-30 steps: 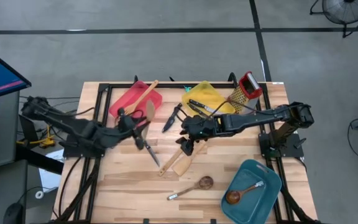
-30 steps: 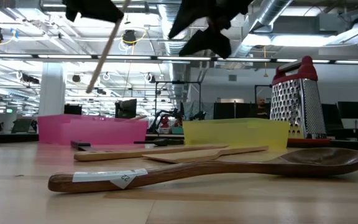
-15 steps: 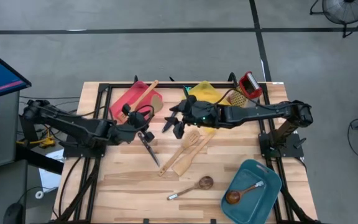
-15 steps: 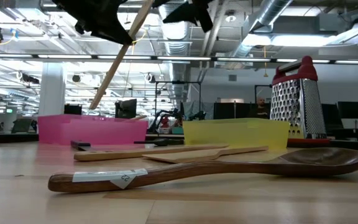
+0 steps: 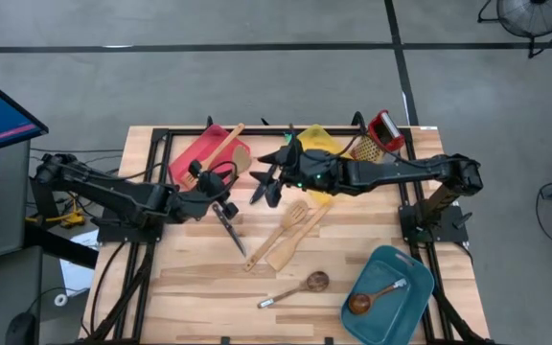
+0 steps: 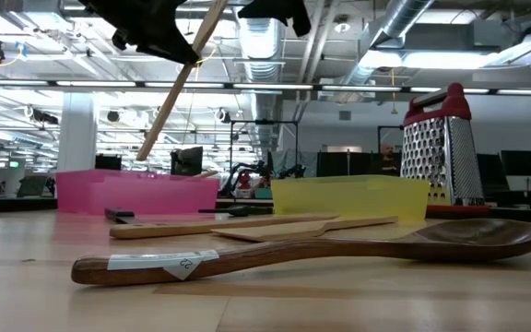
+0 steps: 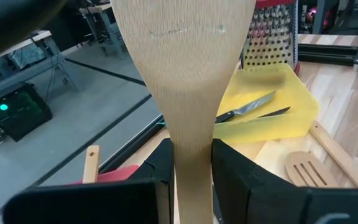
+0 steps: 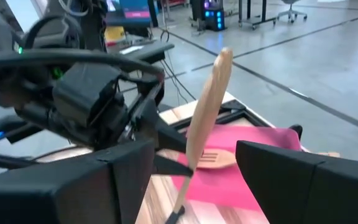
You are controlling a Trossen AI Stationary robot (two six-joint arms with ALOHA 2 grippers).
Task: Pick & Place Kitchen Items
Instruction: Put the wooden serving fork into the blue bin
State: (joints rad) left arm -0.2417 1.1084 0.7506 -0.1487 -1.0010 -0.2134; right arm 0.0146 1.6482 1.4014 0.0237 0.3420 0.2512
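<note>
My left gripper is shut on a pale wooden spatula and holds it in the air near the red tray. The low view shows the spatula's handle slanting down below the gripper. My right gripper hangs open and empty just right of the spatula, facing it. Two wooden turners and a black-handled knife lie flat on the table. A dark-bowled spoon lies near the front edge. Another wooden turner lies in the red tray. My left gripper pinches the spatula between its two fingers at the neck, where the blade narrows into the handle. The fingers come nearly level from the table's left and lie across it. The spatula is lifted clear and tilted, blade up, handle hanging below.
A yellow tray with knives sits at the far middle, a steel grater with a red top beside it. A teal tray holding a spoon stands at the near right. Bare wood lies at the near left.
My right gripper has risen from the wooden turners, tipped up toward level and gone toward the far left, staying open. My left gripper has carried the spatula a little toward the table's right and far side, and the spatula now leans a little further from upright. Only the left has kept almost still lately.
</note>
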